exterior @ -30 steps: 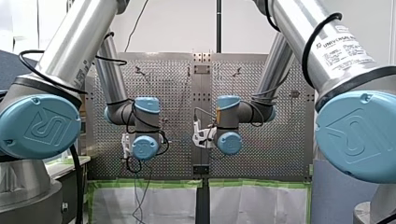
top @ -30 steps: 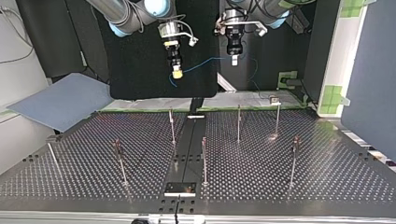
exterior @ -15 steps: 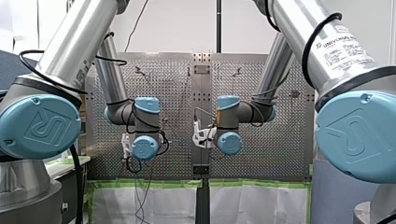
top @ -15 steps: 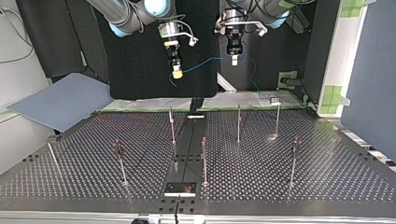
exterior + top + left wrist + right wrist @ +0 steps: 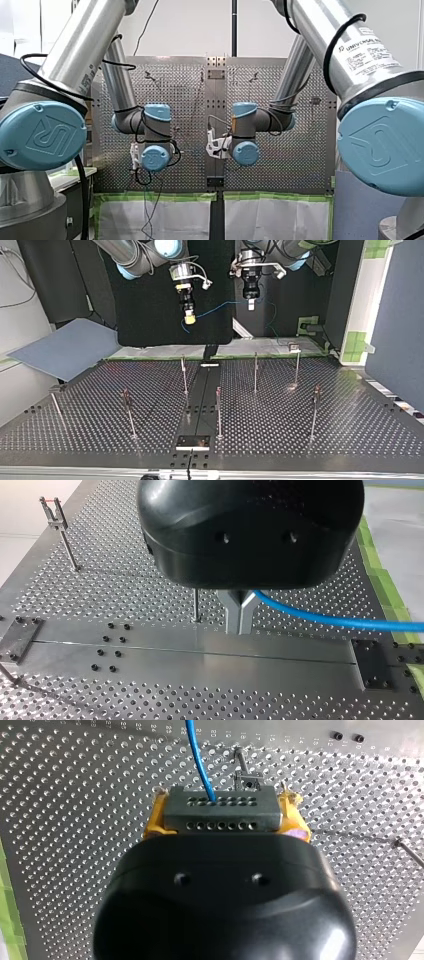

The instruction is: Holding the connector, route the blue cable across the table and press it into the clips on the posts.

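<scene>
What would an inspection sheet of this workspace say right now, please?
Surface: perforated table, metal, nothing lying on it.
Job's things: connector in my right pincer; blue cable runs from it to my left pincer; posts upright, cable in none of their clips.
Clutter: nothing seen.
Pincers: right, yellow pads, shut on connector; left, metal fingers, shut on blue cable.
Cables: black leads along both arms.
Surroundings: grey-blue sheet beside the table; green tape on a white panel.

light: bright, even, diffuse | glare: pale sheen on table [image 5: 292, 388] beside the far posts [image 5: 297, 367], top view; soft highlight on the black housing of my right end effector [image 5: 220, 812] | shadows: faint, soft-edged | focus: front view soft and slightly blocky; wrist views crisp on the table holes
</scene>
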Controlling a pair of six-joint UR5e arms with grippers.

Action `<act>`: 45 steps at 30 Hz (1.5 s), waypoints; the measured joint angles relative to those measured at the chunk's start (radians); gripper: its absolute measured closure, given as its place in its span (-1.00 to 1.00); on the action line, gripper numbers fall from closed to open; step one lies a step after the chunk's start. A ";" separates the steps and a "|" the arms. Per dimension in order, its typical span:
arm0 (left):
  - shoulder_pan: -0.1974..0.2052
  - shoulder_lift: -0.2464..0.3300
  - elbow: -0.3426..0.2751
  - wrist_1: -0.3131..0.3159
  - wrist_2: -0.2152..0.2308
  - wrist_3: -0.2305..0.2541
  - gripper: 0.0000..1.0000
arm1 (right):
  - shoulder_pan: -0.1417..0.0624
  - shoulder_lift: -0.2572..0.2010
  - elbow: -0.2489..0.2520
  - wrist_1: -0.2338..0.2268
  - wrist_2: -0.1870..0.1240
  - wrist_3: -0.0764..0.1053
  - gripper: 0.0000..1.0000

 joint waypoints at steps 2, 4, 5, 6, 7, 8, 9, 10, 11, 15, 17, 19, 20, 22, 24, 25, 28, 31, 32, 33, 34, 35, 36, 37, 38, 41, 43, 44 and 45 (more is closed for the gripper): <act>0.000 0.000 0.000 0.000 0.000 0.000 0.98 | 0.000 0.000 0.000 0.000 0.000 0.000 1.00; 0.000 0.000 0.000 0.000 0.000 0.000 0.98 | 0.000 0.000 0.000 0.000 0.000 0.000 1.00; 0.000 0.000 0.000 0.000 0.000 0.000 0.98 | 0.000 0.000 0.000 0.000 0.000 0.000 1.00; 0.000 0.000 0.000 0.000 0.000 0.000 0.98 | 0.000 0.000 0.000 0.000 0.000 0.000 1.00; 0.000 0.000 0.000 0.000 0.000 0.000 0.98 | 0.000 0.000 0.000 0.000 0.000 0.000 1.00; 0.000 0.000 0.000 0.000 0.000 0.000 0.98 | 0.000 0.000 0.000 0.000 0.000 0.000 1.00; 0.000 0.000 0.000 0.000 0.000 0.000 0.98 | 0.000 0.000 0.000 0.000 0.000 0.000 1.00; 0.000 0.000 0.000 0.000 0.000 0.000 0.98 | 0.000 0.000 0.000 0.000 0.000 0.000 1.00; 0.001 0.001 0.000 0.000 0.000 0.000 0.98 | 0.000 0.000 0.000 0.000 0.000 0.000 1.00; 0.005 0.016 -0.001 -0.012 0.000 -0.004 0.98 | 0.000 0.000 0.000 0.003 0.000 0.000 1.00; 0.006 0.027 -0.001 -0.023 0.000 -0.005 0.98 | 0.000 0.000 0.000 0.004 0.000 0.000 1.00; 0.006 0.032 -0.001 -0.029 0.000 -0.006 0.98 | 0.000 0.000 0.000 0.004 0.000 0.000 1.00; 0.006 0.034 -0.001 -0.031 0.000 -0.006 0.98 | 0.000 0.000 0.000 0.004 0.000 0.000 1.00; 0.006 0.036 -0.001 -0.032 0.000 -0.006 0.98 | 0.000 0.000 0.000 0.005 0.000 0.000 1.00; 0.006 0.036 -0.002 -0.033 0.000 -0.006 0.98 | 0.000 0.000 0.000 0.005 0.000 0.000 1.00; 0.006 0.036 -0.002 -0.033 0.000 -0.006 0.98 | 0.000 0.000 0.000 0.005 0.000 0.000 1.00; 0.006 0.036 -0.002 -0.034 0.000 -0.006 0.98 | 0.000 0.000 0.000 0.005 0.000 0.000 1.00; 0.006 0.037 -0.002 -0.034 0.000 -0.006 0.98 | 0.000 0.000 0.000 0.005 0.000 0.000 1.00; 0.006 0.037 -0.002 -0.034 0.000 -0.006 0.98 | 0.000 0.000 0.000 0.005 0.000 0.000 1.00; 0.006 0.037 -0.002 -0.034 0.000 -0.006 0.98 | 0.000 0.000 0.000 0.005 0.000 0.000 1.00; 0.006 0.037 -0.002 -0.034 0.000 -0.006 0.98 | 0.000 0.000 0.000 0.005 0.000 0.000 1.00; 0.006 0.037 -0.002 -0.034 0.000 -0.006 0.98 | 0.000 0.000 0.000 0.005 0.000 0.000 1.00; 0.006 0.037 -0.002 -0.034 0.000 -0.006 0.98 | 0.000 0.000 0.000 0.005 0.000 0.000 1.00; 0.006 0.037 -0.002 -0.034 0.000 -0.006 0.98 | 0.000 0.000 0.000 0.005 0.000 0.000 1.00; 0.006 0.037 -0.002 -0.034 0.000 -0.006 0.98 | 0.002 0.002 -0.002 0.007 0.002 -0.002 1.00; 0.006 0.037 -0.002 -0.034 0.000 -0.006 0.98 | 0.015 0.016 -0.006 0.021 0.016 -0.016 1.00; 0.006 0.037 -0.002 -0.034 0.000 -0.006 0.98 | 0.020 0.026 -0.007 0.033 0.028 -0.027 1.00; 0.006 0.037 -0.002 -0.034 0.000 -0.006 0.98 | 0.023 0.030 -0.007 0.043 0.038 -0.033 1.00; 0.006 0.037 -0.002 -0.034 0.000 -0.006 0.98 | 0.024 0.032 -0.007 0.051 0.046 -0.037 1.00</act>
